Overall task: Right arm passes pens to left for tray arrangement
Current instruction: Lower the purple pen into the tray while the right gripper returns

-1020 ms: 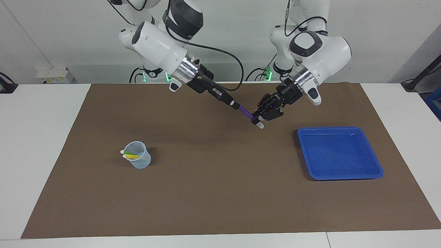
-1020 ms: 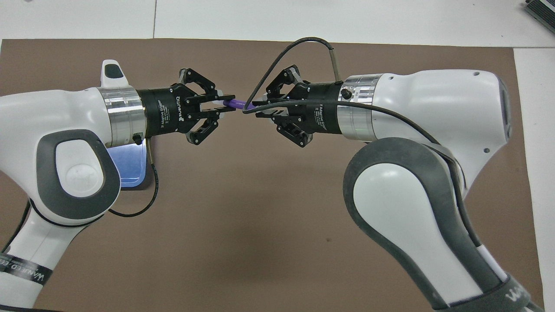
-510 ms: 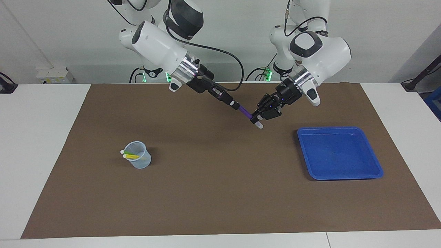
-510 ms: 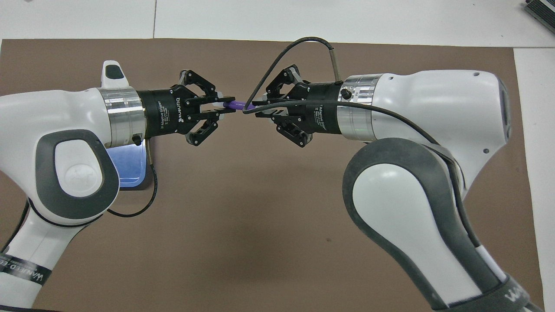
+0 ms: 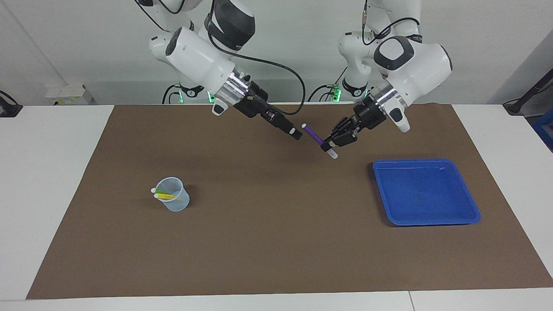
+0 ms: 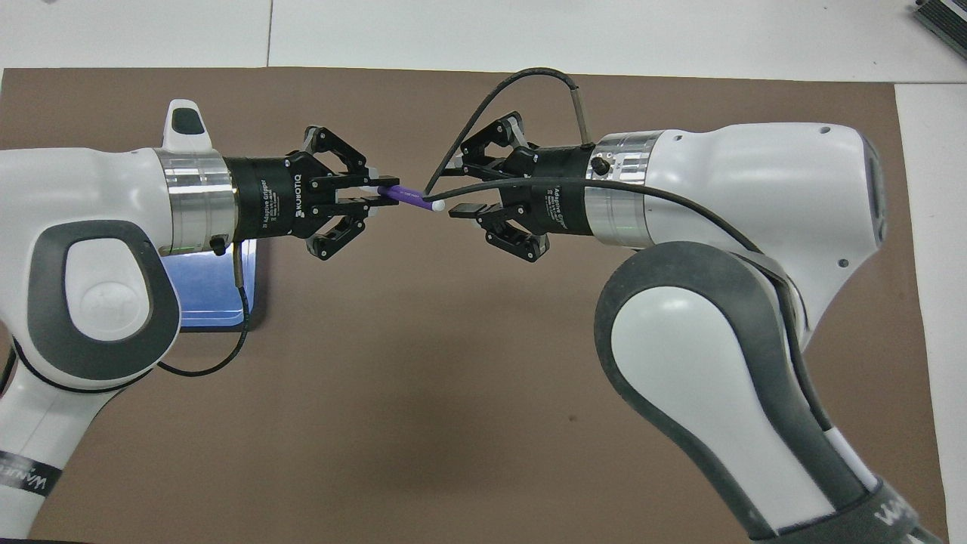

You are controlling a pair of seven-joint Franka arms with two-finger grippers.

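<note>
Purple pen [image 5: 316, 137] is pinched by the left gripper [image 5: 327, 148] above the tabletop [image 5: 268, 242]; the right gripper [image 5: 296, 134], just beside, stands spread. Handover looks complete; next, carrying it over the tray [image 5: 473, 214].

Robot lab, two arms [image 5: 198, 52], matted table [image 5: 276, 259]

Bright, even light; sharp pictures, soft faint shadows.
</note>
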